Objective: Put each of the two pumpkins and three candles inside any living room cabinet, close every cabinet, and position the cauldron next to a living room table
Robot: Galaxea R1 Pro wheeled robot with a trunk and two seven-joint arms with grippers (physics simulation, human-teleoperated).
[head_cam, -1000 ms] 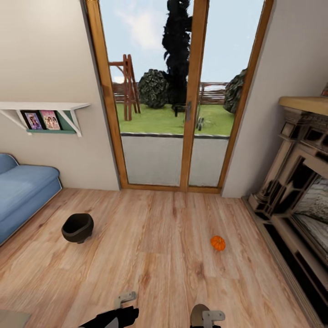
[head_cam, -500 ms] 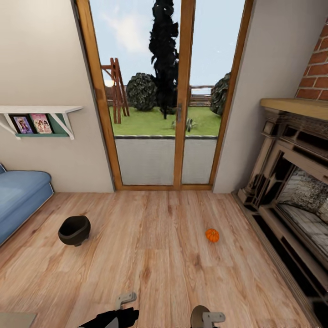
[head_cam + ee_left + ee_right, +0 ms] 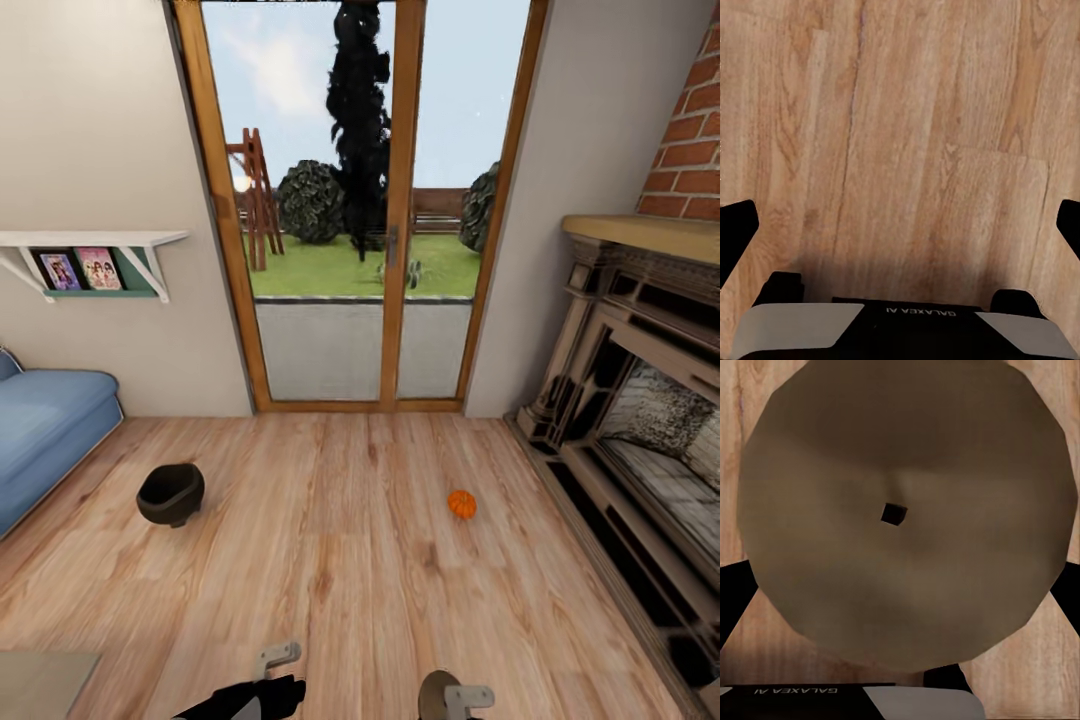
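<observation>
Two grippers are hanging low over the plank floor (image 3: 340,560). The left gripper (image 3: 900,225) is spreading its fingers (image 3: 736,229) wide, with bare boards between them and nothing touching. The right gripper (image 3: 900,596) is pinching one candle (image 3: 900,472) from both sides. The candle's flat round end, with a small dark wick spot at its middle, is facing the wrist camera, so its short axis is running along the fingers.

One pumpkin (image 3: 462,504) is sitting on the floor towards the fireplace (image 3: 640,400), well apart from both grippers; it is too small to tell which way its stem is pointing. One cauldron (image 3: 171,493) is standing upright with its mouth opening upward, near the blue sofa (image 3: 45,430) and well apart from the pumpkin. Glass doors (image 3: 360,250) are filling the far wall between them.
</observation>
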